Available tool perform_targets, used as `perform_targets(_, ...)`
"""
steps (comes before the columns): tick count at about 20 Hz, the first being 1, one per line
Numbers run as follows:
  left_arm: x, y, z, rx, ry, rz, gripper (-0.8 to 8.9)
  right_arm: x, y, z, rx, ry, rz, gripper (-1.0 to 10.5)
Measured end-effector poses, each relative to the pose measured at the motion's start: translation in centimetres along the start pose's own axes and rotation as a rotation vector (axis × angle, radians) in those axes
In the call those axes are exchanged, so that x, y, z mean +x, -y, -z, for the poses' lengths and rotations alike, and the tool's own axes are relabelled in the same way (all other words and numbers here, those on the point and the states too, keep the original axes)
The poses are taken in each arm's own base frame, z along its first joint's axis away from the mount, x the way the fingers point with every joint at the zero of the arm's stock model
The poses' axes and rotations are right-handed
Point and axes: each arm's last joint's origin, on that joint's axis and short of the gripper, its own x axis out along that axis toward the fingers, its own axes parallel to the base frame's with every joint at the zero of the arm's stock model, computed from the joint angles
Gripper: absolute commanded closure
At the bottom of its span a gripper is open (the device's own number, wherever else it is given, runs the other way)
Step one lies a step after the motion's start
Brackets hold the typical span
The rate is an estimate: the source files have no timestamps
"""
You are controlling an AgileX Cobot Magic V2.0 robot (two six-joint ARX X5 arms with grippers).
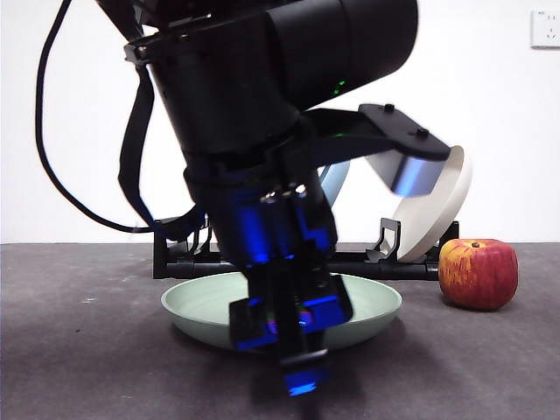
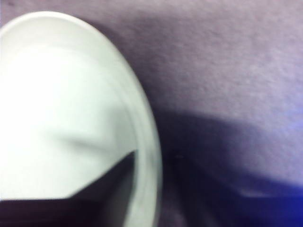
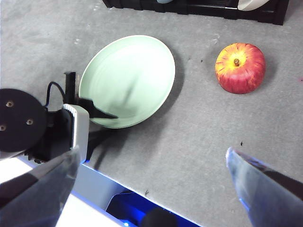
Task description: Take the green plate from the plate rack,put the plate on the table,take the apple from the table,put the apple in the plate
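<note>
The green plate (image 1: pixel 372 308) (image 3: pixel 137 71) lies flat on the table (image 1: pixel 79 350), in front of the plate rack (image 1: pixel 367 261). My left gripper (image 1: pixel 300 350) is low at the plate's near rim (image 2: pixel 149 156). It is nearly closed, with one finger (image 3: pixel 102 113) reaching over the plate's inside and nothing gripped. The red and yellow apple (image 1: pixel 478 273) (image 3: pixel 240 67) sits on the table to the right of the plate, untouched. My right gripper (image 3: pixel 151 189) hovers high above the table's near side, open and empty, short of the apple.
A beige plate (image 1: pixel 442 214) stands in the rack's right end, with a bluish plate (image 1: pixel 337 179) beside it, mostly behind the arm. The left arm's big dark body (image 1: pixel 262 105) fills the middle of the front view.
</note>
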Motion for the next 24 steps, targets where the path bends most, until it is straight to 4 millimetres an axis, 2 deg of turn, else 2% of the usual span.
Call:
perform_targets(4,-0.3,-0.2,-0.1,-0.029,0.002,-0.004,5.52,0.0,0.0,0.0,0.0,0.0,0.0,2.9)
perform_targets(6,-1.1,-0.6,-0.1,-0.042,0.002,0.008,5.51,0.0,0.0,0.0,0.0,0.0,0.0,2.9)
perform_targets(8,-3.1,-1.8,-0.8,-0.09,0.049,-0.01,5.52,0.2,0.2,-0.2,0.0,-0.001,0.003,2.9)
perform_targets(12,-9.0,-5.6,-2.1,-0.248,0.222,-0.08,5.53,1.7,1.2,-2.1,-0.015,0.04,0.037,2.8)
perform_targets(15,-12.4,-7.6,-1.5,-0.363,0.275,-0.101,5.62,4.4,3.0,-4.0,-0.009,0.031,0.102,2.8)
perform_targets(18,-14.7,-8.9,-0.1,-0.426,0.297,-0.121,5.62,8.0,4.8,-5.3,0.007,-0.013,0.143,2.8)
perform_targets(21,-15.6,-9.3,1.4,-0.437,0.24,-0.118,5.62,12.1,6.1,-6.0,0.005,-0.067,0.165,2.8)
perform_targets(24,-15.8,-9.1,2.4,-0.417,0.176,-0.095,5.63,16.1,6.7,-5.9,-0.016,-0.145,0.213,2.8)
